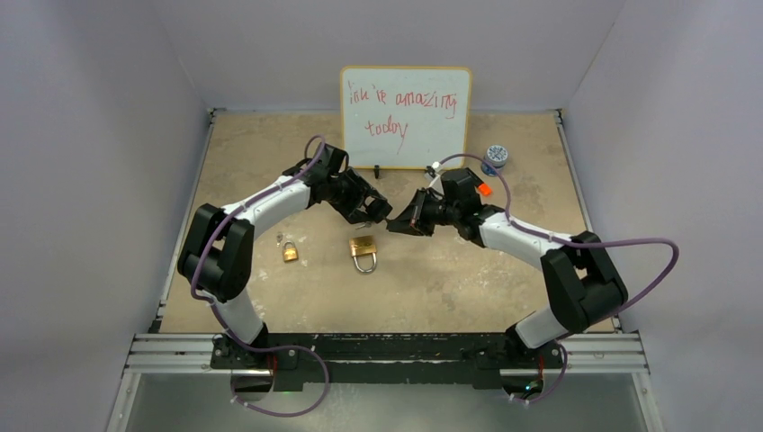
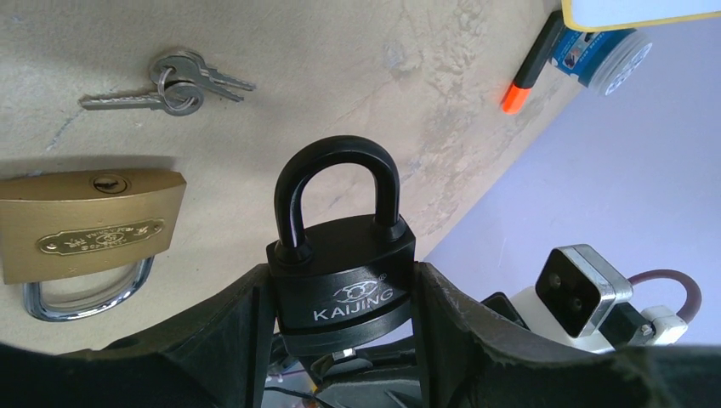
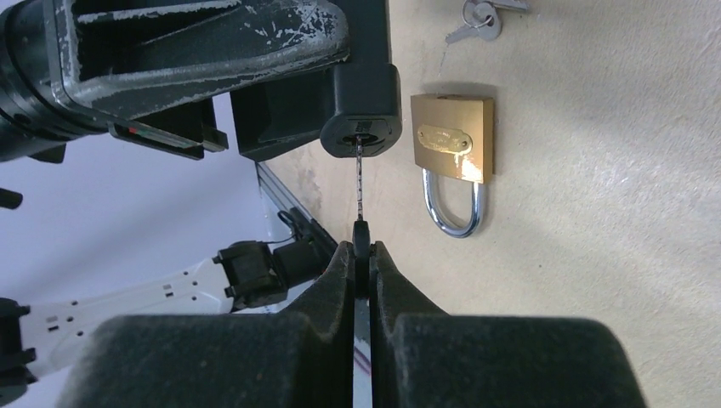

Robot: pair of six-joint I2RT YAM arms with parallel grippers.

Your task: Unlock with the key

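Being held clear of the beige table (image 1: 432, 288) is the black metal padlock (image 2: 344, 285) stamped KAIJING. It is clamped by its body between the two fingers of the left gripper (image 2: 340, 293), with the black shackle closed and pointing away from the wrist. Across from it, the thin silver key (image 3: 360, 183) is pinched by its head in the right gripper (image 3: 363, 251), whose jaws are pressed tight on it. The blade is lined up with the lock's underside and its tip is seen right at the keyhole; how deep it is seated cannot be told. Down below, a brass padlock (image 3: 452, 140) with a chrome shackle is seen lying flat on the table, and a ring of spare silver keys (image 2: 170, 85) is spotted near it. A smaller brass padlock (image 1: 290, 252) is seen further left.
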